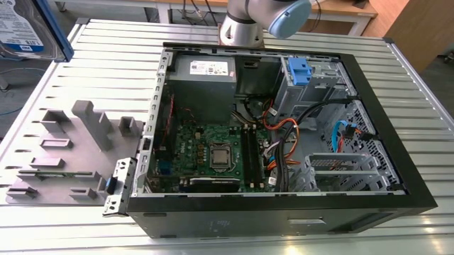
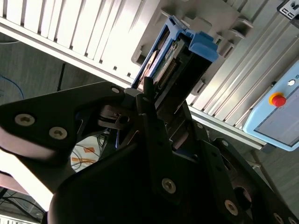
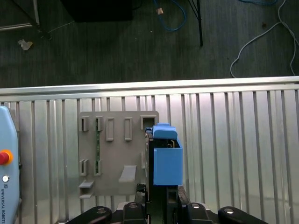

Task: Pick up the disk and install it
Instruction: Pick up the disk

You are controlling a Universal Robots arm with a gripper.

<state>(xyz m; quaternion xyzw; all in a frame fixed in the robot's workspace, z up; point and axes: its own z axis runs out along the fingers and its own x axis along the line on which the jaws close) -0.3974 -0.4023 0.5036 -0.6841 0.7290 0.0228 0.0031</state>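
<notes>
Gripping the disk [image 3: 167, 165] edge-on, the gripper [image 3: 160, 192] has its 2 jaws clamped on 1 end of the drive, with the blue bracket facing away from the fingers. The disk hangs in the air over 1 side of the grey holder tray [image 3: 117, 154], which lies on the slatted table [image 3: 233, 140] near a table edge. Beside that tray, toward the table's middle, lies the open computer case [image 1: 284, 133].
</notes>
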